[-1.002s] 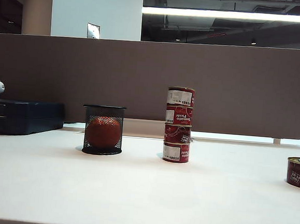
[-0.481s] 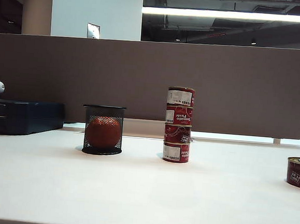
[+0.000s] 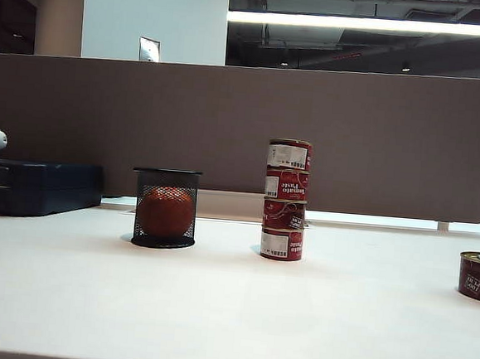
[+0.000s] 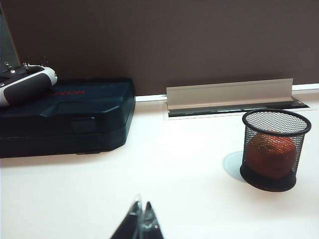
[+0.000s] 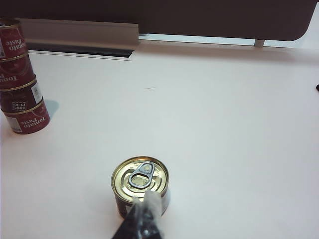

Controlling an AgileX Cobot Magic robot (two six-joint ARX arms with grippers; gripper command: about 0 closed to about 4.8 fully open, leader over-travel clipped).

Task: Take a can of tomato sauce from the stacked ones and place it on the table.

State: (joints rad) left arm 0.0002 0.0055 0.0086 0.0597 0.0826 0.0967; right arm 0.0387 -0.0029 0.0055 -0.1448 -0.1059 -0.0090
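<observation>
A stack of several dark-red tomato paste cans (image 3: 286, 200) stands upright mid-table in the exterior view and shows in the right wrist view (image 5: 20, 74). One single can of tomato sauce (image 3: 478, 276) stands alone on the white table (image 3: 229, 312) at the far right. In the right wrist view, that can (image 5: 140, 180) shows its gold pull-tab lid. My right gripper (image 5: 149, 200) is shut just in front of it, with nothing between the fingers. My left gripper (image 4: 142, 209) is shut and empty over bare table. Neither gripper shows in the exterior view.
A black mesh cup (image 3: 164, 208) holding an orange-red ball (image 3: 165, 212) stands left of the stack. A dark blue case (image 3: 36, 187) with a white-tipped device (image 4: 25, 84) on it lies at far left. The brown-grey divider panel (image 3: 244, 130) closes off the back.
</observation>
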